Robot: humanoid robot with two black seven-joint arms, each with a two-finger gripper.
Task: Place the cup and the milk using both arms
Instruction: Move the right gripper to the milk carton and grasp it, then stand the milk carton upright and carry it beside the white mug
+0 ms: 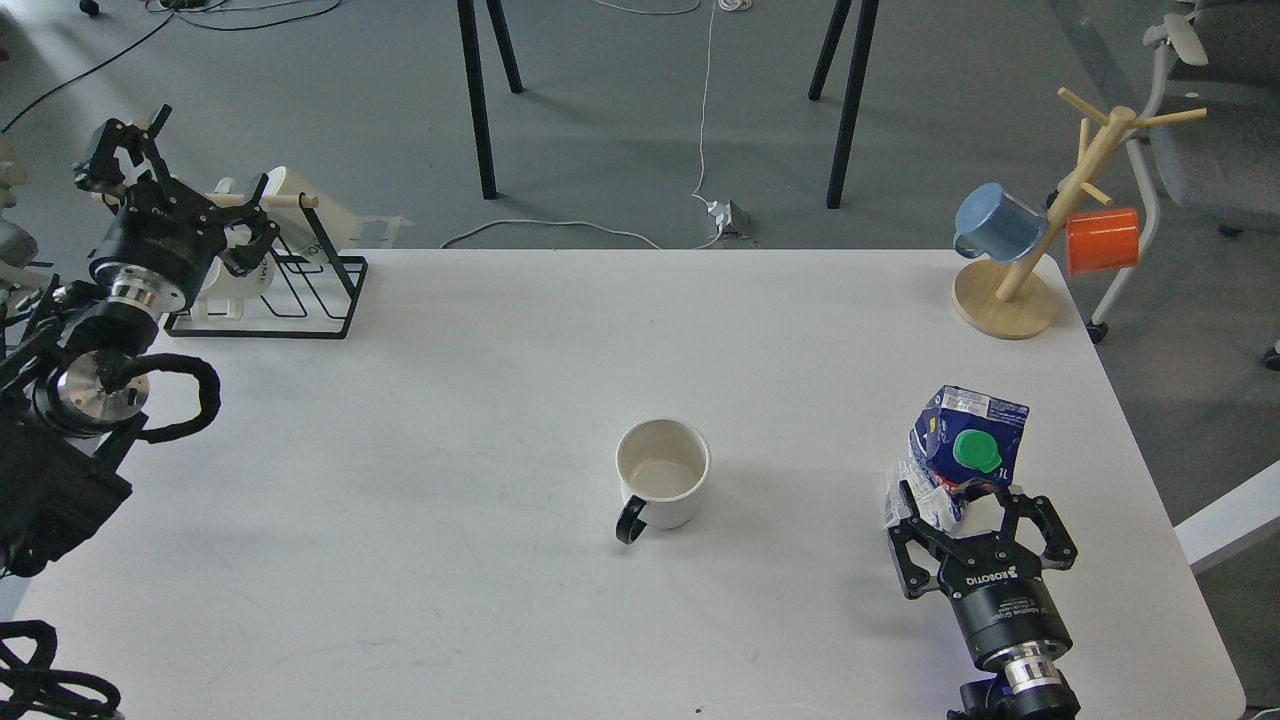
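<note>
The cup [662,475], a white mug with a black handle pointing to the front left, stands upright and empty in the middle of the white table [500,400]. The milk [965,445], a dented blue and white carton with a green cap, stands at the front right. My right gripper [962,512] is open just in front of the carton, with its fingers spread on either side of the carton's lower part. My left gripper [180,195] is open at the far left, raised next to the black wire rack, far from the cup.
A black wire rack [300,300] with white mugs [300,205] stands at the back left. A wooden mug tree [1040,240] holds a blue mug [995,222] and an orange mug [1102,240] at the back right. Black table legs stand on the floor beyond.
</note>
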